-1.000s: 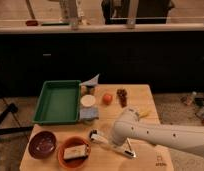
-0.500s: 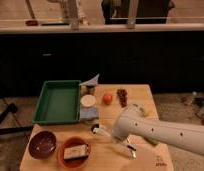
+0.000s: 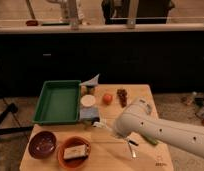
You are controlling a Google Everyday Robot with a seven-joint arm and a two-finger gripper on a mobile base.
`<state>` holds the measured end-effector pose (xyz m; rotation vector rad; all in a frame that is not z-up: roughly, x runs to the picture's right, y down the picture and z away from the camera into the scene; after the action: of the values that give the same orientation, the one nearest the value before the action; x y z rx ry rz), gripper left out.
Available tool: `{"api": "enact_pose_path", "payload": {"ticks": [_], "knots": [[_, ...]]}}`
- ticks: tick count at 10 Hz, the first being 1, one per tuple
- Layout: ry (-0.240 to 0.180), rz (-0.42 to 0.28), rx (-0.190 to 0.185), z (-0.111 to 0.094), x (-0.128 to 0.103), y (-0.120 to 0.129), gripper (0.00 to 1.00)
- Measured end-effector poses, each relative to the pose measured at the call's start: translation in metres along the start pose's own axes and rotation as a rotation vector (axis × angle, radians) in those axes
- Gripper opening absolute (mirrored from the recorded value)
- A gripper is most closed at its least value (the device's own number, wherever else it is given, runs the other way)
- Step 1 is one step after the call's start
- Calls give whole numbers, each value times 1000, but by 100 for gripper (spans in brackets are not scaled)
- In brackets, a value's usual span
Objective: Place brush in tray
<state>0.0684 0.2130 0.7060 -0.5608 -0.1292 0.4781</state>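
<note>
Edging left over the past second, the robot's white arm (image 3: 160, 131) reached across the wooden table (image 3: 112, 161), its gripper (image 3: 108, 127) low beside a grey-blue cloth (image 3: 89, 114); whether it was apart or clamped could not be told. The brush (image 3: 97, 124) showed as a white end at the gripper's tip, still outside the green tray (image 3: 59, 83), near its front right corner. A fork (image 3: 131, 148) lay below the arm, with a maroon bowl (image 3: 42, 145) and an orange bowl (image 3: 73, 150) at front left.
</note>
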Motion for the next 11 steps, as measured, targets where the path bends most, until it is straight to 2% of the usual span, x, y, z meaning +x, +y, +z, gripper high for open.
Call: {"api": "enact_pose_path", "payload": {"ticks": [1, 8, 9, 11], "knots": [[-8, -1, 10, -6, -3, -1, 0], [-6, -9, 6, -4, -5, 0, 0], [-6, -15, 15, -4, -7, -2, 0], [-9, -62, 61, -6, -31, -22, 0]]}}
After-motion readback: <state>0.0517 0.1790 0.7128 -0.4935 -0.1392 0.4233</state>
